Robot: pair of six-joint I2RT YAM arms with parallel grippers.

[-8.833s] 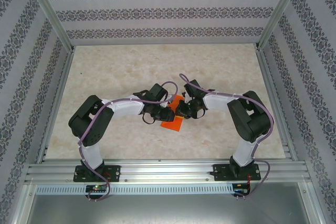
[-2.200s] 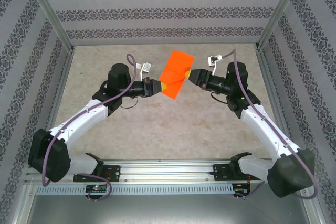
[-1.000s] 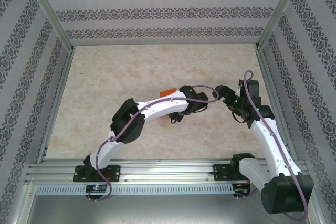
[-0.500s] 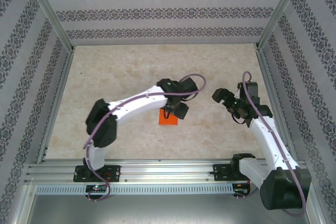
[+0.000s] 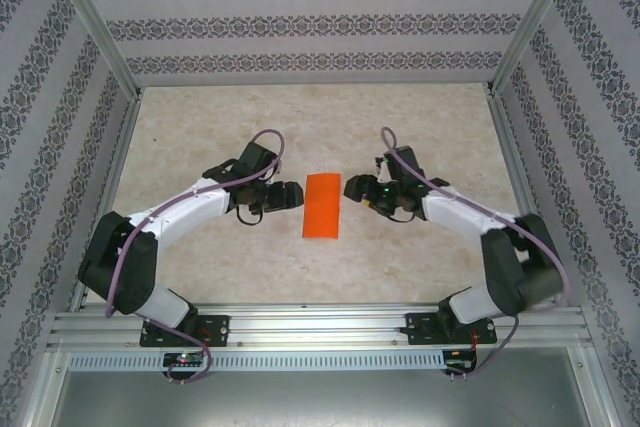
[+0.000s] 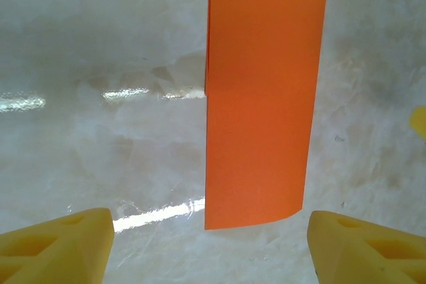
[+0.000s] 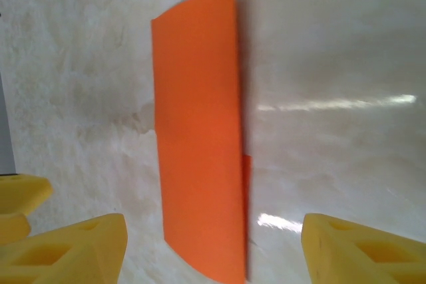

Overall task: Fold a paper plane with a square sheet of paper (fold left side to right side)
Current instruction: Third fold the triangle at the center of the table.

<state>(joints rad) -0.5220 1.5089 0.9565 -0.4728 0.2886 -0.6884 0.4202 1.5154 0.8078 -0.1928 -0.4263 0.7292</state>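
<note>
Left claw (image 5: 297,195) withdrawn, paper (image 5: 322,206) smooth orange rectangle

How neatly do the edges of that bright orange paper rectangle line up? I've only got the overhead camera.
Observer: Not quite. On the right wrist camera, a thin sliver of under layer pokes out past one long edge of the bright orange folded paper sheet.
Operator: Is the left gripper touching it?
Observer: No. Its wrist camera shows yellow fingers spread wide, with bare marbled table between each finger and the paper.
</note>
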